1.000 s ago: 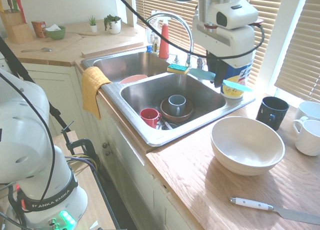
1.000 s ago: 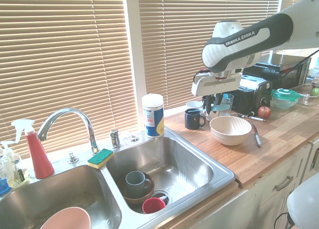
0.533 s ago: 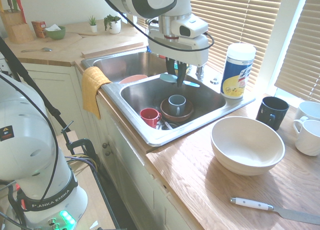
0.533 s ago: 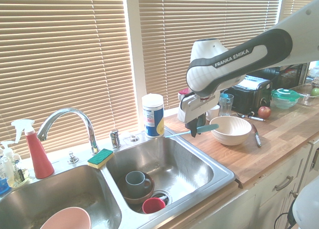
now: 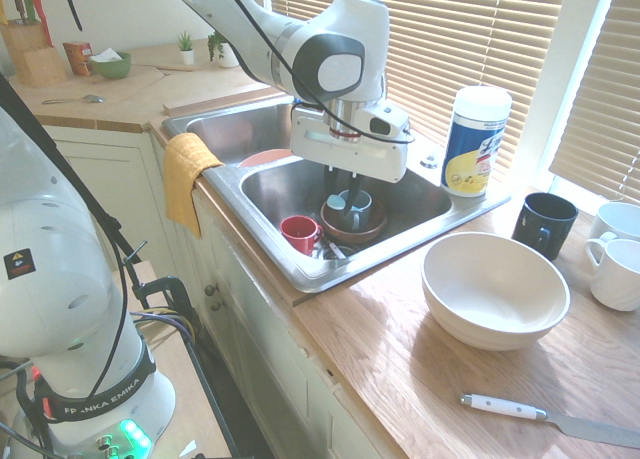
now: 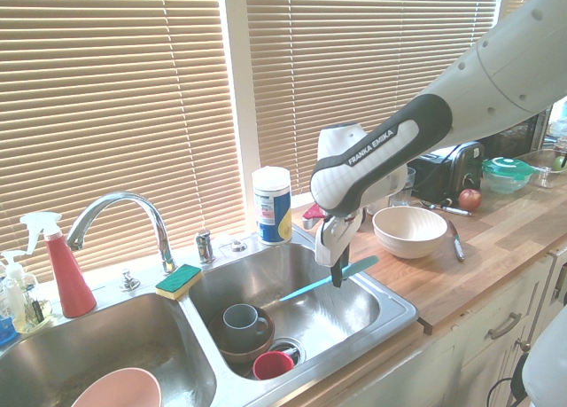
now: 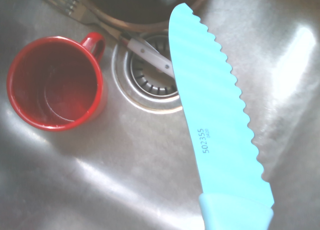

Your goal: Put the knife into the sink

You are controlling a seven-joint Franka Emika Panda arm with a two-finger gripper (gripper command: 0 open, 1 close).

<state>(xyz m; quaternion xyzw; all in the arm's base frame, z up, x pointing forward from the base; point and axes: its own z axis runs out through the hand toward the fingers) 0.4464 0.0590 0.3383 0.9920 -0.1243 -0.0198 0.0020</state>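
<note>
Knife [image 6: 321,283] apparently pinched above sink [image 6: 372,323].

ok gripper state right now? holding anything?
Gripper: shut on the knife, holding it over the right basin of the sink, not yet released.

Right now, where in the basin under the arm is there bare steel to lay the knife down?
The sink floor toward the counter-side wall is bare. Around the drain it is crowded: red mug, grey mug in a brown bowl. The knife, held in the gripper, hangs over that free stretch.
</note>
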